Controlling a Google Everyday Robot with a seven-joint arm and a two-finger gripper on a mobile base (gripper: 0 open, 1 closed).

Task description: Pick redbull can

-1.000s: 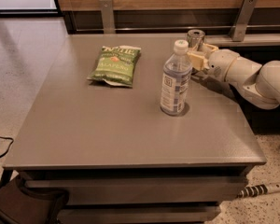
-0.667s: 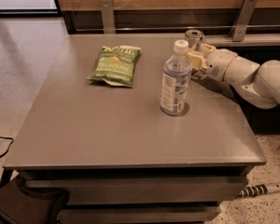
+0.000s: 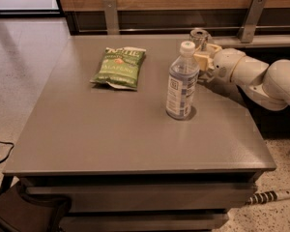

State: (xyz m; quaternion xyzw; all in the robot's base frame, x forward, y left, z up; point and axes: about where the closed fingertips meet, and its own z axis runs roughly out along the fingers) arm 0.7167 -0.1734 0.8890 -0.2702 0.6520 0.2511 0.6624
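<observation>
The redbull can [image 3: 199, 36] stands near the table's far right edge. Only its dark top rim and a little of its silvery body show, behind the bottle cap and the gripper. My gripper [image 3: 203, 58] is at the can, around the middle of its body, on the cream arm [image 3: 261, 76] that reaches in from the right. A clear water bottle [image 3: 181, 83] with a white cap stands just in front and to the left of the can.
A green chip bag [image 3: 119, 66] lies flat at the far left of the grey table [image 3: 111, 139]. A wooden wall with metal brackets [image 3: 251, 18] runs behind the table. The floor lies to the left and a cable [image 3: 268, 196] at the lower right.
</observation>
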